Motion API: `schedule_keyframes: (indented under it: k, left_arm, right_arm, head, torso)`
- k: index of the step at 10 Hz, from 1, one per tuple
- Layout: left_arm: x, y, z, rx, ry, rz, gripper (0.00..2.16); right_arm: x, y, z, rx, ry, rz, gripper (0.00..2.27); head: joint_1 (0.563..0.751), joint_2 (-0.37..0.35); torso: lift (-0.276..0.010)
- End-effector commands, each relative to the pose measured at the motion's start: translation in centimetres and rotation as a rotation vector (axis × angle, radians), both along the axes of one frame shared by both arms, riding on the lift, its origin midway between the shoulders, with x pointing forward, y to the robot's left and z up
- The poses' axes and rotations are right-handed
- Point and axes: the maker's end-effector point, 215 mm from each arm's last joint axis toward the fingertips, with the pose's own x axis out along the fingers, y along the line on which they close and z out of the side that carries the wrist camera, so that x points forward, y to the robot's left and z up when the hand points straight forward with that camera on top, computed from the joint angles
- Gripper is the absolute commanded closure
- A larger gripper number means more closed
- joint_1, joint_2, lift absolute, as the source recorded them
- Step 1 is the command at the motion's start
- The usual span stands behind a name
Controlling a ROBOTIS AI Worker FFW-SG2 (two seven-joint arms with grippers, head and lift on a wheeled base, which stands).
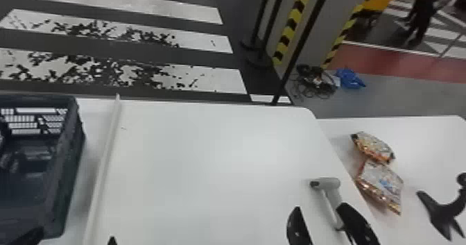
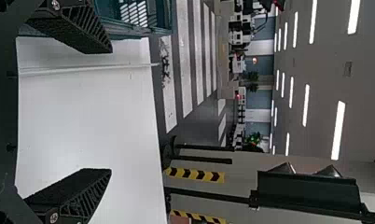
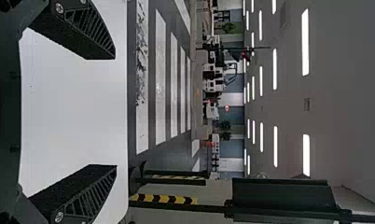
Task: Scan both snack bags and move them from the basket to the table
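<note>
In the head view, my left gripper [image 1: 76,234] is at the bottom left beside the dark basket [image 1: 66,178], its fingers apart. My right gripper [image 1: 319,207] is open at the bottom right; one finger partly covers the handle of the grey scanner [image 1: 327,183], which lies near the white table's right edge. Two snack bags, one farther back [image 1: 374,147] and one nearer [image 1: 382,182], lie against each other on the right-hand table. The left wrist view shows the left gripper [image 2: 111,110] with nothing between its fingers; likewise the right gripper [image 3: 115,112] in the right wrist view.
A raised white strip [image 1: 105,157] runs along the white table [image 1: 215,157] beside the basket. On the right-hand table [image 1: 426,150] stands a black curved holder [image 1: 445,209], to the right of the bags. Dark poles [image 1: 301,50] rise behind the table.
</note>
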Motion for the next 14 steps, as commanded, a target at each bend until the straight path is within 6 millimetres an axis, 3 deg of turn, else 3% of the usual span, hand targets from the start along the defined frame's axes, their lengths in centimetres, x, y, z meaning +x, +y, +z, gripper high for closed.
schedule_keyframes:
  k: [1, 4, 6, 14]
  left_arm:
    - [-0.8, 0.2, 0.2, -0.021, -0.003, 0.016, 0.08]
    - [-1.5, 0.2, -0.8, -0.030, 0.022, 0.030, 0.08]
    - [-1.1, 0.2, -0.2, -0.030, 0.006, 0.030, 0.08]
    - [-0.9, 0.1, -1.3, -0.031, 0.025, 0.023, 0.08]
  right_arm:
    - [-0.9, 0.3, 0.0, 0.016, -0.001, -0.009, 0.10]
    - [-1.8, 0.0, 0.3, 0.034, -0.021, -0.029, 0.10]
    - [-1.9, 0.2, 0.3, 0.041, -0.022, -0.033, 0.10]
    - [-2.2, 0.1, 0.4, 0.042, -0.036, -0.035, 0.10]
  head:
    - [0.695, -0.316]
    - [0.695, -0.327]
    - [0.695, -0.332]
    - [0.695, -0.333]
  torso:
    - [-0.098]
    - [-0.098]
    - [-0.098]
    - [-0.098]
